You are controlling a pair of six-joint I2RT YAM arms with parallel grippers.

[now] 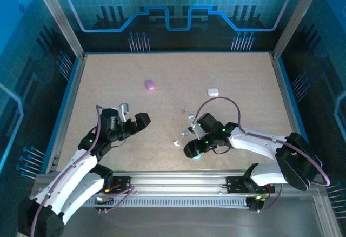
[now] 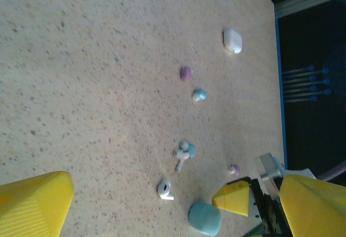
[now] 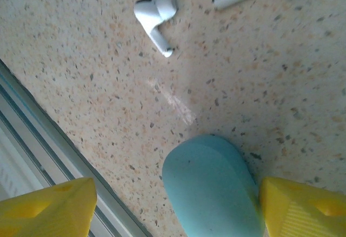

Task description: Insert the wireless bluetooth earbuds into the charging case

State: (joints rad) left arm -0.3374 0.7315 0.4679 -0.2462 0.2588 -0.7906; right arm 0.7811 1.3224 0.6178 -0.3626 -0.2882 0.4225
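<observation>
Light-blue charging case (image 3: 211, 188) lies between the right gripper's (image 3: 175, 210) wide-open fingers, not yet pinched; I'd judge the grasp comes next, earbuds (image 3: 155, 14) scattered just beyond it, left gripper (image 1: 141, 121) open and idle.

Your top camera looks down from above the near edge over the whole table (image 1: 108, 80). Left wrist views it from farther off, right wrist close up; both share the light blue case (image 3: 211, 188) and white earbud (image 3: 155, 12).
</observation>
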